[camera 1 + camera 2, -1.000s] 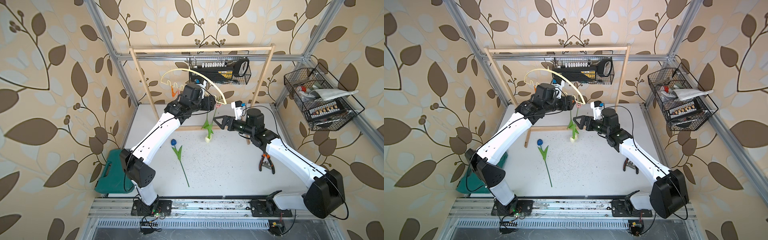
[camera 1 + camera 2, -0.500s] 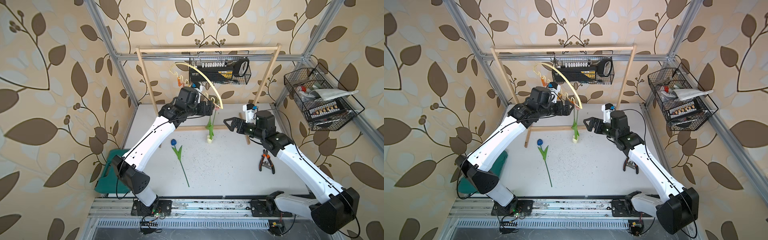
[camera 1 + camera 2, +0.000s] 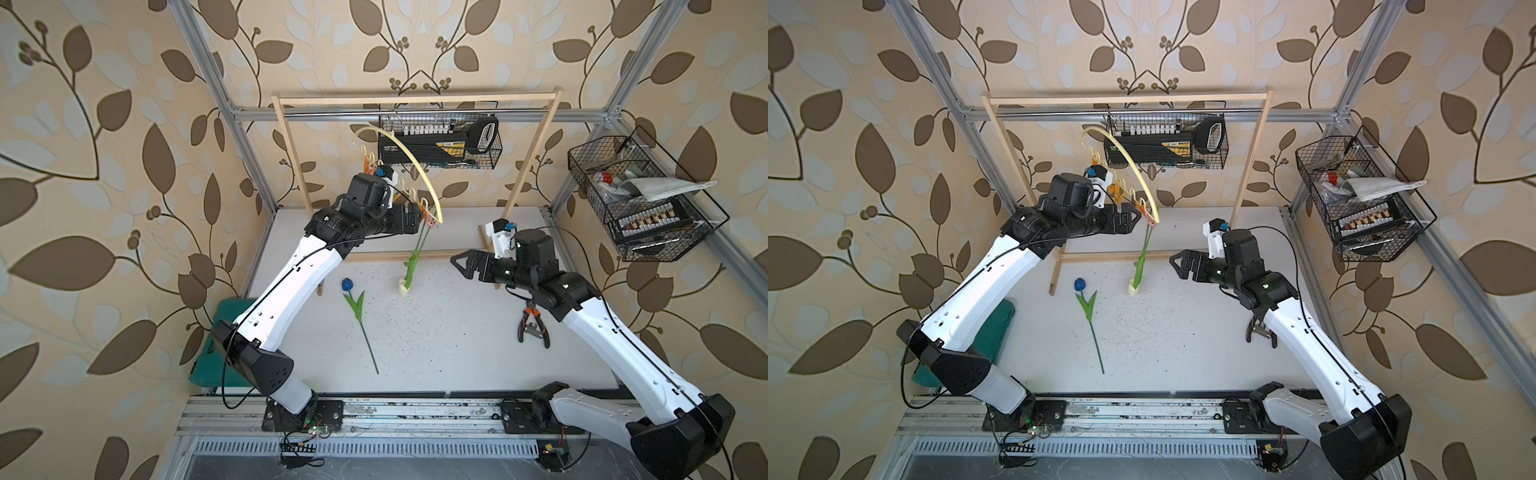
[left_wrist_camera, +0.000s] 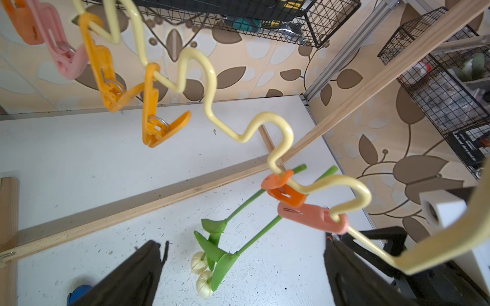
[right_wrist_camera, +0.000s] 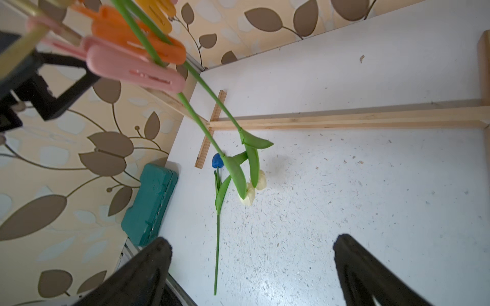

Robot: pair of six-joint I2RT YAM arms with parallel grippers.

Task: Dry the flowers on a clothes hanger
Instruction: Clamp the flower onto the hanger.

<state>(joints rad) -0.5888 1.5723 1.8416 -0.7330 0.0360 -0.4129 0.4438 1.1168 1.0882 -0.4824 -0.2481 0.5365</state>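
The blue-headed artificial tulip (image 3: 357,306) on its long green stem lies flat on the white speckled table (image 3: 436,345), at eight o'clock from the hung pair. The left gripper (image 3: 1130,217) stands open and empty just beside the cream-yellow arched plastic hanger (image 4: 440,243), where two cream-white tulips (image 3: 410,267) dangle head-down, clipped by their stems. At their three o'clock the right gripper (image 3: 457,262) gapes, empty too. I'd pinch the blue stem near its bare end, leaving length for a spare orange plastic peg (image 4: 151,106).
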